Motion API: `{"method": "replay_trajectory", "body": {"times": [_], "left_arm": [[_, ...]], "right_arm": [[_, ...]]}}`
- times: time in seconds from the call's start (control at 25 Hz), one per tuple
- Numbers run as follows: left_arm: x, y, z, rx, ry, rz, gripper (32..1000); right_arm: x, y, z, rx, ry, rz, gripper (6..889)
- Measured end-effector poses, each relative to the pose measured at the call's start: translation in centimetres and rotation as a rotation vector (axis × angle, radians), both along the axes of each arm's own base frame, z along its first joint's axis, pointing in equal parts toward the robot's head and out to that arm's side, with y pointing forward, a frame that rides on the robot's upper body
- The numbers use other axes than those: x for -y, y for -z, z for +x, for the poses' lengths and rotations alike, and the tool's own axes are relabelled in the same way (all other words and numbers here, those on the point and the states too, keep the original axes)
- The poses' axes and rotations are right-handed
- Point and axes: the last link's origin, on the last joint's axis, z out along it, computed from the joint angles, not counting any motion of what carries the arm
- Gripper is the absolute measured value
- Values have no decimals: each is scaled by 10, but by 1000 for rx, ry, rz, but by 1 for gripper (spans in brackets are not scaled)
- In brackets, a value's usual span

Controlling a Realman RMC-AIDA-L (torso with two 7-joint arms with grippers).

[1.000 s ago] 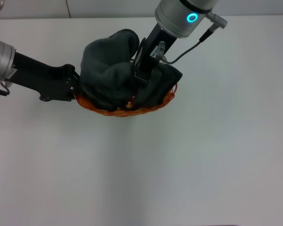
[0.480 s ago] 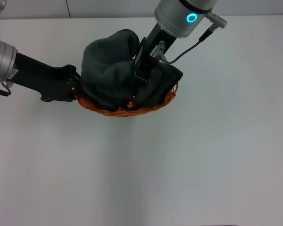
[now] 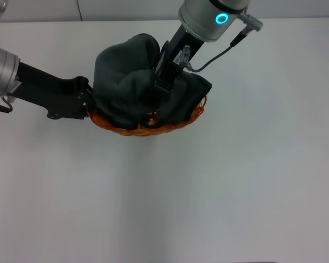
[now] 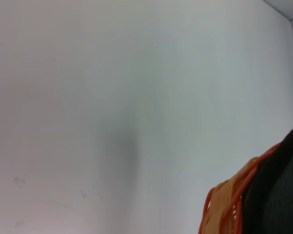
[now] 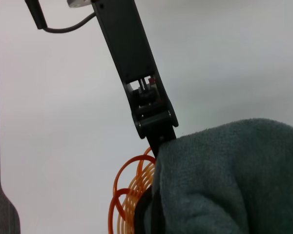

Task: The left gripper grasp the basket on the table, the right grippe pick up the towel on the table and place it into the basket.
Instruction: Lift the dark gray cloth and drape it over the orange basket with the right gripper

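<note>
towel [image 3: 132,87] fills basket [image 3: 148,129] (covering right grippe [image 3: 160,90] tip).

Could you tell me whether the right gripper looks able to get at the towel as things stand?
Probably yes: the right gripper is already down in the dark towel, heaped in the basket, with nothing between them. Its fingertips are buried, so any grip is unclear.
</note>
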Motion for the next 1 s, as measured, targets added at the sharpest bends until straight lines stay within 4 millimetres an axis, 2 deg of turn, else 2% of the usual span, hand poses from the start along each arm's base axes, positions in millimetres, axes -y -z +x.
{"method": "replay_trajectory", "body": {"times": [0.08, 0.28, 0.72, 0.84, 1.0], "left_arm": [[0, 0, 0, 0, 0, 0, 112], [0, 0, 0, 0, 1, 1, 112], [0, 0, -1, -1, 0, 1, 112], [1, 0, -2, -2, -2, 1, 112], [1, 0, -2, -2, -3, 0, 112]], "right_arm": [[0, 0, 0, -1, -3, 0, 71], [2, 0, -3, -16, -7, -14, 268], [3, 0, -6, -36, -10, -22, 529], [2, 0, -6, -37, -10, -23, 677], [3, -2, -8, -37, -16, -26, 722]]}}
